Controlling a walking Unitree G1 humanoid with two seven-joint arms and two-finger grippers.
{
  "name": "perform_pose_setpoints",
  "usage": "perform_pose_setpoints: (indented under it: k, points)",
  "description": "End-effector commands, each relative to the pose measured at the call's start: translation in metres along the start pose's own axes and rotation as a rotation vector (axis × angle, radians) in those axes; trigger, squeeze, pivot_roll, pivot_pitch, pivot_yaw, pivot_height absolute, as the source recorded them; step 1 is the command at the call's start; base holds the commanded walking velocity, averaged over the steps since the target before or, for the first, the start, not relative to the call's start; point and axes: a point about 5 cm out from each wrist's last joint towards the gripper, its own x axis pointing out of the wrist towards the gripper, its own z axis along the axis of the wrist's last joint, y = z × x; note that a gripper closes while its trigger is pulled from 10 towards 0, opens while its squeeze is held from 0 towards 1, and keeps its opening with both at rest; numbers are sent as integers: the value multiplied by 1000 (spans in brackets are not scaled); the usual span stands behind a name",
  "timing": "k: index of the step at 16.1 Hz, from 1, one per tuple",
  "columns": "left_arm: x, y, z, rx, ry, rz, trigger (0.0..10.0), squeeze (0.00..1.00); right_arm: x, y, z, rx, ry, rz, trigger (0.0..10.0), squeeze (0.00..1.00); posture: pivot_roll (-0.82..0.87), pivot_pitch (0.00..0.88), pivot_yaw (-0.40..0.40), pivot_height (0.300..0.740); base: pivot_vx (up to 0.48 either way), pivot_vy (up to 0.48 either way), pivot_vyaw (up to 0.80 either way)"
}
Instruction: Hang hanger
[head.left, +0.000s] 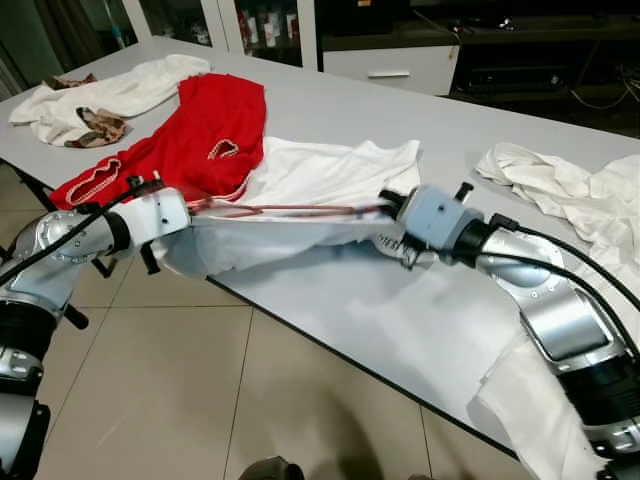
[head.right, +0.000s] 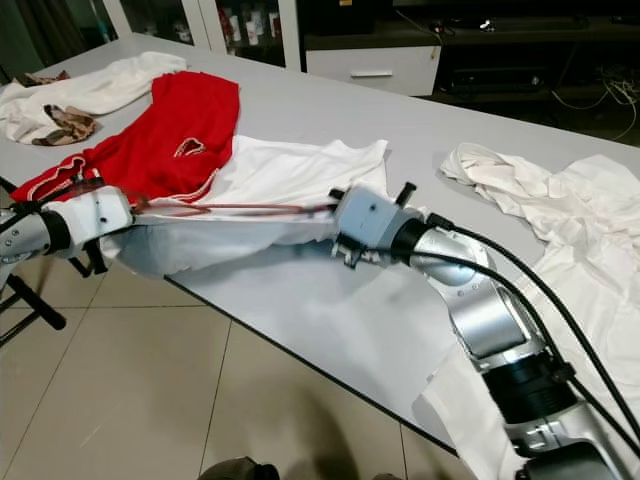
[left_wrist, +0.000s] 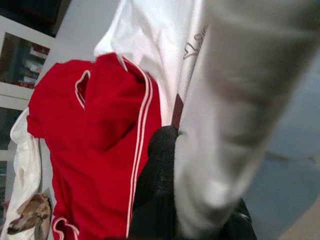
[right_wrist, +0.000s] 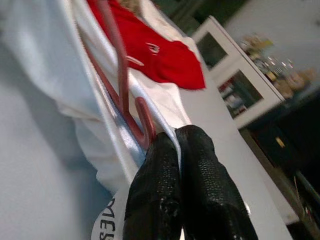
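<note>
A thin reddish hanger (head.left: 290, 209) lay stretched between the two arms, its long axis running almost level across the near edge of the grey surface (head.left: 400, 320), from the robot's left to its right. It sat inside a white shirt (head.left: 320, 185), whose cloth draped over it and sagged off the edge towards the tiled floor (head.left: 200, 400).

The right gripper (right_wrist: 177, 145) held the shirt's edge beside the right-hand end of the hanger. In the right wrist view its two black fingers (right_wrist: 155, 190) were pressed together, with a fold of white cloth caught between them and the curved red wire outside, beside the left finger; the wire ran away from them towards the red garment (head.left: 190, 140).

The left gripper (left_wrist: 167, 145) was at the other end, tucked under the white cloth beside the red garment. One black finger showed against the fabric, but I could not tell whether the pair were apart or together, since the shirt covered most of them.

The red garment with white trim lay flat on the surface, touching the shirt's far side. Further off were a cream-coloured heap of clothes (head.left: 110, 95) at the far left corner and crumpled white clothes (head.left: 560, 190) on the right.
</note>
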Motion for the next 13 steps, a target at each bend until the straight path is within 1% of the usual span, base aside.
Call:
perform_pose_setpoints:
  k: [1, 3, 4, 6, 7, 8, 9, 10, 12, 13]
  points:
    - [-2, 6, -1, 31, 36, -8, 0, 0, 2, 5, 13, -87, -56, 54, 10000, 0, -57, 0, 97, 736, 0, 0, 0]
    - [0, 4, 1, 63, 56, -41, 0, 0, 4, 9, 9, -163, -37, 92, 10000, 0, -57, 0, 96, 736, 0, 0, 0]
    - [2, 4, 2, 74, 63, -40, 0, 0, 5, 10, 6, -183, -12, 94, 10000, 0, -56, 0, 96, 736, 0, 0, 0]
    - [7, 4, 8, 113, 51, -20, 0, 0, 10, 6, -1, -209, 45, 56, 10000, 0, -56, 0, 95, 736, 0, 0, 0]
    - [8, 4, 10, 127, 44, -12, 0, 0, 11, 5, -3, -208, 59, 46, 10000, 0, -57, 0, 95, 736, 0, 0, 0]
    - [12, 4, 15, 169, 33, 11, 0, 0, 14, 3, -7, -197, 86, 34, 10000, 0, -54, 0, 94, 736, 0, 0, 0]
    - [13, 4, 16, 183, 32, 16, 0, 0, 14, 3, -8, -197, 95, 30, 10000, 0, -54, 0, 94, 736, 0, 0, 0]
    - [14, 4, 18, 229, 40, 19, 0, 0, 16, -1, -13, -182, 135, 5, 10000, 0, -53, 0, 94, 736, 0, 0, 0]
    - [16, 2, 15, 334, 96, -11, 0, 0, 17, -8, -19, -156, 197, -26, 10000, 0, -50, 0, 92, 736, 0, 0, 0]
    - [16, 2, 15, 350, 106, -14, 0, 0, 17, -9, -19, -156, 202, -25, 10000, 0, -49, 0, 92, 736, 0, 0, 0]
